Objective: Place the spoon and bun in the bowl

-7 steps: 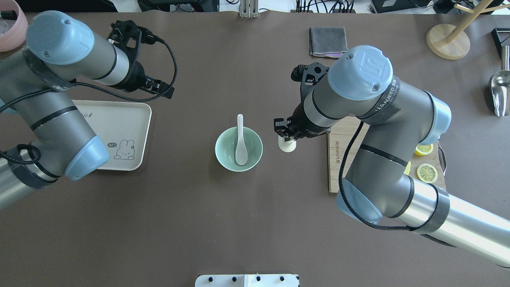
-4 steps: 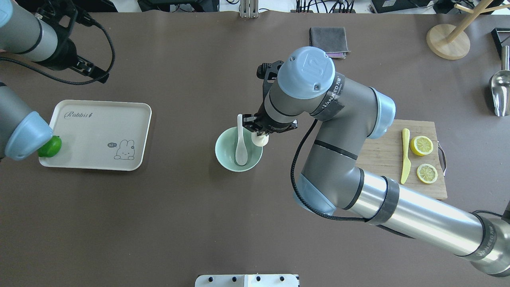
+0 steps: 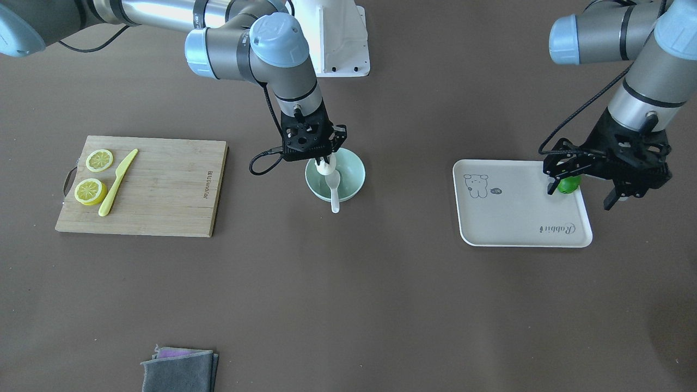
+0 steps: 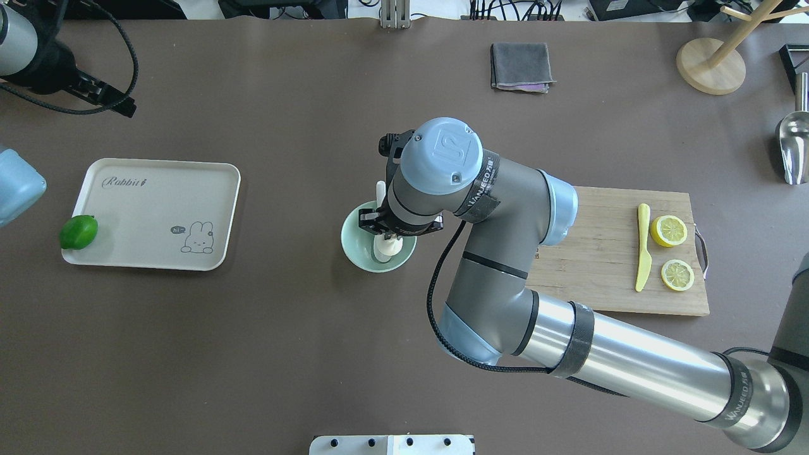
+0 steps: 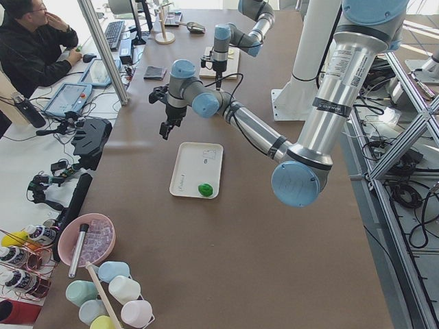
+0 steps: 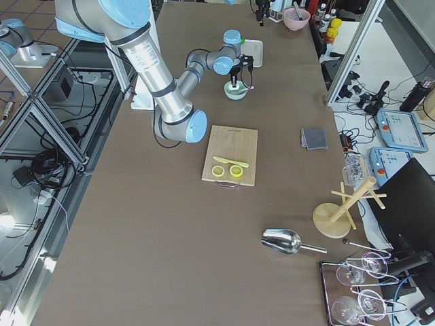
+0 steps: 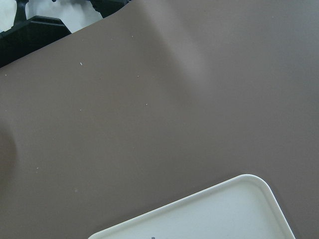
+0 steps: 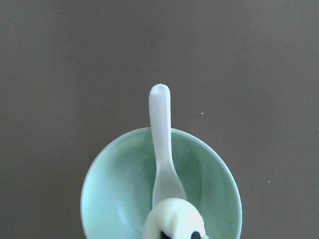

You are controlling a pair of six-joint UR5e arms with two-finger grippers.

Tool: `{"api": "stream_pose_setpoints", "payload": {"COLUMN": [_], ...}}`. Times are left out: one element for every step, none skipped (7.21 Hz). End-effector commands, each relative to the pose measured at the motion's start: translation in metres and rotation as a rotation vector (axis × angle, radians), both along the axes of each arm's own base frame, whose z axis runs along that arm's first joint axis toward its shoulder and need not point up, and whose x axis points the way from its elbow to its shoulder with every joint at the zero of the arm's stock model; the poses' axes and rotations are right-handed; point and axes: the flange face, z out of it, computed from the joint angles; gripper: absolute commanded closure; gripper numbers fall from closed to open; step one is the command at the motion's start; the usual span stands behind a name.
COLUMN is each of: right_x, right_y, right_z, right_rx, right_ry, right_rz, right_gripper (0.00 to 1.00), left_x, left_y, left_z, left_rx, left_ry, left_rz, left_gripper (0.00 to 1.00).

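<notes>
The pale mint-green bowl (image 4: 352,241) stands mid-table. The white spoon (image 3: 334,191) lies in it with its scoop inside and its handle (image 4: 380,189) over the far rim. It also shows in the right wrist view (image 8: 160,129), lying in the bowl (image 8: 102,169). My right gripper (image 4: 387,242) is shut on the white bun (image 4: 387,248) and holds it just above the inside of the bowl. The bun (image 8: 172,220) fills the bottom of the right wrist view. My left gripper (image 3: 580,196) is open and empty, high over the far left corner of the tray.
A cream rabbit tray (image 4: 158,215) lies at the left with a green lime (image 4: 78,232) at its corner. A cutting board (image 4: 600,253) with a yellow knife (image 4: 643,246) and lemon halves lies right. A grey cloth (image 4: 520,65), wooden stand (image 4: 711,63) and metal scoop (image 4: 793,145) lie beyond.
My right gripper has carried the bun leftward from beside the bowl to over its inside. My left arm has drawn back to the far left corner, uncovering the tray and lime.
</notes>
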Motion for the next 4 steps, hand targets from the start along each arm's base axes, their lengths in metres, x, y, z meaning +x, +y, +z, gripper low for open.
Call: {"api": "stream_pose_setpoints", "payload": {"right_x": [-0.015, -0.014, -0.009, 0.013], "right_y": [0.008, 0.01, 0.011, -0.009], "right_z": [-0.016, -0.025, -0.028, -0.025], "right_rx": [-0.086, -0.086, -0.078, -0.102], "right_ry": [-0.02, -0.034, -0.037, -0.027], "right_rz": [0.047, 0.047, 0.039, 0.048], "right_gripper": [0.0, 0.0, 0.0, 0.0], "left_x": [-0.001, 0.0, -0.001, -0.002], "left_y": [-0.004, -0.003, -0.002, 0.0], "left_z": [0.004, 0.005, 0.006, 0.013], "left_rx": [-0.002, 0.004, 0.012, 0.013], "left_ry": [-0.004, -0.005, -0.004, -0.001], "left_rz": [0.004, 0.01, 0.008, 0.001], "left_gripper": [0.02, 0.02, 0.02, 0.02]}}
